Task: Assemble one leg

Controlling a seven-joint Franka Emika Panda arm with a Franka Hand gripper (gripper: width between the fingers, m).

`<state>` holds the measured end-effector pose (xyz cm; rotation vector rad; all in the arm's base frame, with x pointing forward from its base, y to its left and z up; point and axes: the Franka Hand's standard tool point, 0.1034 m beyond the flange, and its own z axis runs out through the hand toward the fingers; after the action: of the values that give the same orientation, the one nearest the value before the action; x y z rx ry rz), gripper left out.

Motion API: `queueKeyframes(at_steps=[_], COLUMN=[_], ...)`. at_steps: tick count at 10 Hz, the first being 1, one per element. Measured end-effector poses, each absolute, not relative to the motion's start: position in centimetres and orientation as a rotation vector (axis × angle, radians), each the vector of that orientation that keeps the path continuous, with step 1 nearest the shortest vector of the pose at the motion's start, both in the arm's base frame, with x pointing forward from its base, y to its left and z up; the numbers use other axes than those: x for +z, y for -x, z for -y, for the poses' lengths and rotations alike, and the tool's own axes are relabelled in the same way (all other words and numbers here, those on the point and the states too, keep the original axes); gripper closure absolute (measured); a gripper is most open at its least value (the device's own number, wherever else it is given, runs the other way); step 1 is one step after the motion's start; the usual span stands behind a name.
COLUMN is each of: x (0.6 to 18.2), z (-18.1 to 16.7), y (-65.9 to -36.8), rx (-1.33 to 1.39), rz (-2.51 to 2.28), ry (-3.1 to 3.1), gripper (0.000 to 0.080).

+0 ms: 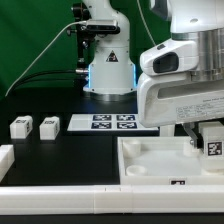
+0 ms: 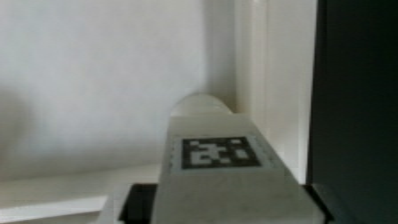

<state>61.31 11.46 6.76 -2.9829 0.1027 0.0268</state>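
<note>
Two spare legs [image 1: 20,127] [image 1: 47,126] sit side by side on the black table [image 1: 60,150] at the exterior view's left, near the marker board [image 1: 112,122]. From my remote station I see the gripper [image 1: 205,140] clamped on a third leg [image 2: 217,160], its tag facing the wrist camera. That leg stands over the corner of the large white recessed panel [image 1: 160,160], close by the raised rim [image 2: 276,80].
</note>
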Motion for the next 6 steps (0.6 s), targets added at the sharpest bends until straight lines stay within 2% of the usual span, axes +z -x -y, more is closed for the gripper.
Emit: queueKeyframes(at_steps=[6], x=[6.85], z=[-11.37], y=[-61.39], rx=[0.124], rz=[-1.278], ry=[2.699], gripper=[0.0509])
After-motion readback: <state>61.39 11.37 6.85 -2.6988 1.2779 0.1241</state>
